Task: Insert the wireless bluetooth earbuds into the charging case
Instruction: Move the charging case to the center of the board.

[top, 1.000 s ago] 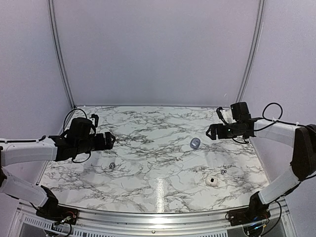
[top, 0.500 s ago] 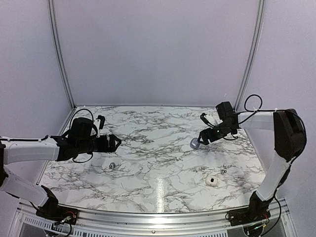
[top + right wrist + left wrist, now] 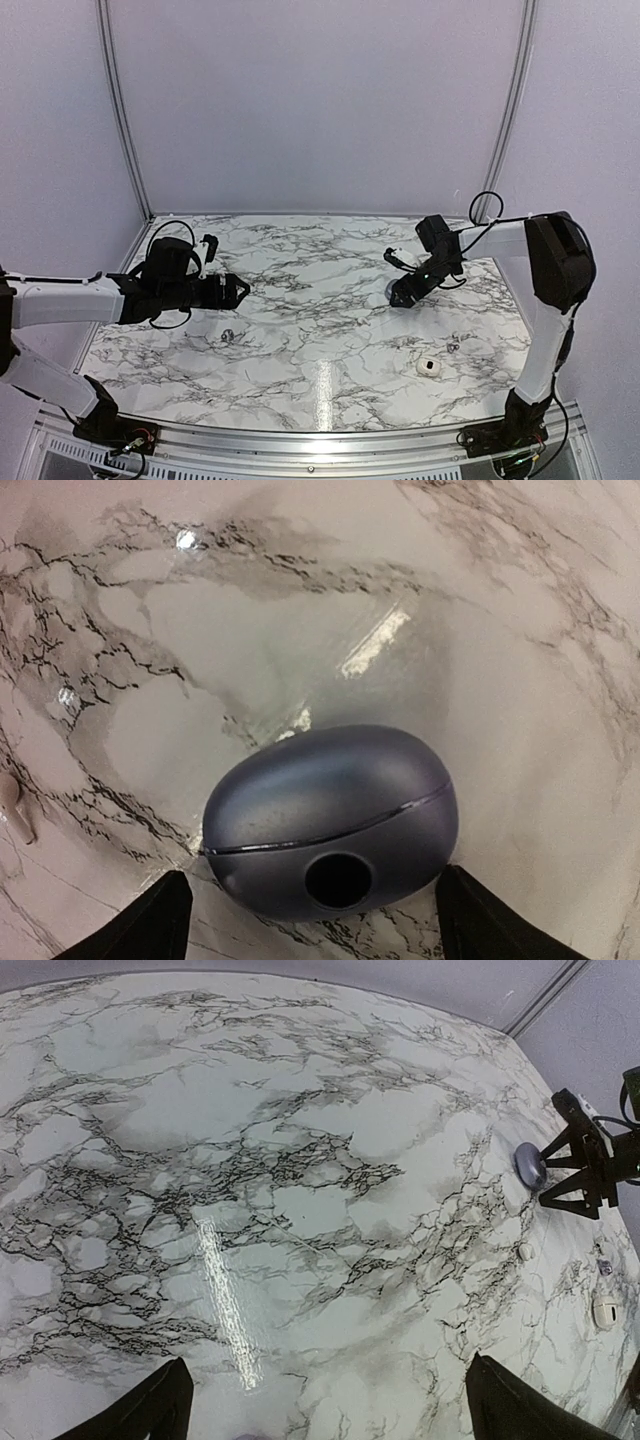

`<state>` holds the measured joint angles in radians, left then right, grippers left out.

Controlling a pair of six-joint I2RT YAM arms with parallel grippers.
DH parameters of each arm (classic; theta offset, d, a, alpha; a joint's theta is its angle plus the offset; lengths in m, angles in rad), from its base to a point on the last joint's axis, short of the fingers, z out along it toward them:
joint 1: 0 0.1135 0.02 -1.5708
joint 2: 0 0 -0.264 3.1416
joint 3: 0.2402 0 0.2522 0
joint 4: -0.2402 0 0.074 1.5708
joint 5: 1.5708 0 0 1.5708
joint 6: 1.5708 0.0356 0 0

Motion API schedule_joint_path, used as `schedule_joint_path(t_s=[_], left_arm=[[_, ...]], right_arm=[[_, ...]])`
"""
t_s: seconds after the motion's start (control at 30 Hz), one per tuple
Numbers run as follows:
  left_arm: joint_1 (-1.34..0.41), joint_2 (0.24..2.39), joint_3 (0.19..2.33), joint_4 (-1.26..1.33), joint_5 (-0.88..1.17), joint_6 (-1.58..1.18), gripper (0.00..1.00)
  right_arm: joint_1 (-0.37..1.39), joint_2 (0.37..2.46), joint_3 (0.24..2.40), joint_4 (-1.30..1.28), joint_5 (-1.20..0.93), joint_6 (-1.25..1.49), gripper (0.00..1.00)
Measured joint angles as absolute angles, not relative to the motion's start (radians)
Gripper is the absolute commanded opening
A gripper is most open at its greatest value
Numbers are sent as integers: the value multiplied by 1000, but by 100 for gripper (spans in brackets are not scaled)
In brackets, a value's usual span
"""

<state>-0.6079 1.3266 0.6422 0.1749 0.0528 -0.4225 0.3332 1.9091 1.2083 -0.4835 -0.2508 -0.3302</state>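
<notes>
Two pieces wait outside their home on my marble desk (image 3: 300, 262). One earbud (image 3: 228, 335) lies toward the left edge, and a second earbud (image 3: 453, 347) lies near the front-right corner, close to a small white rounded piece (image 3: 429, 368). The charging case (image 3: 330, 815), a dark oval shell, sits shut in the desk's right half, farther from the front edge than either bud.

My right tool (image 3: 311, 872) is down over the case with its jaws wide, one finger on each side. Neither finger is plainly touching the shell. From the wrist view the case fills the gap between them, its seam and a round hole facing the camera. My left tool (image 3: 327, 1360) hovers wide and empty over the left half, near the first bud.

The step in hand looks like taking hold of the case so it can be opened. The shell should sit centred between my fingers, which should press below the seam so the lid stays free. The squeeze should be gentle and level, because a smooth, rounded shell like this could easily squirt out sideways.
</notes>
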Motion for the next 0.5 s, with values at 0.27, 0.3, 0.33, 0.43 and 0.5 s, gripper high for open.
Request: schedule_joint_path(t_s=[0.27,0.3,0.33,0.43,0.5], left_arm=[[-608,1339,645,175,53,-421,99],[-608,1341,646,175,53,-421,99],[-608,1342,649,175,53,-421,99],[-608,1342,656,175,53,-422,99],[-608,1342,656,175,53,-422,99]], right_arm=[[350,1930,1234,-492,-252,-353,79],[354,1932,1234,-493,-250,-356,78],[358,1933,1235,-493,-245,-360,77],[366,1935,1240,-498,-234,-366,76],[372,1937,1242,-498,-223,-368,77]])
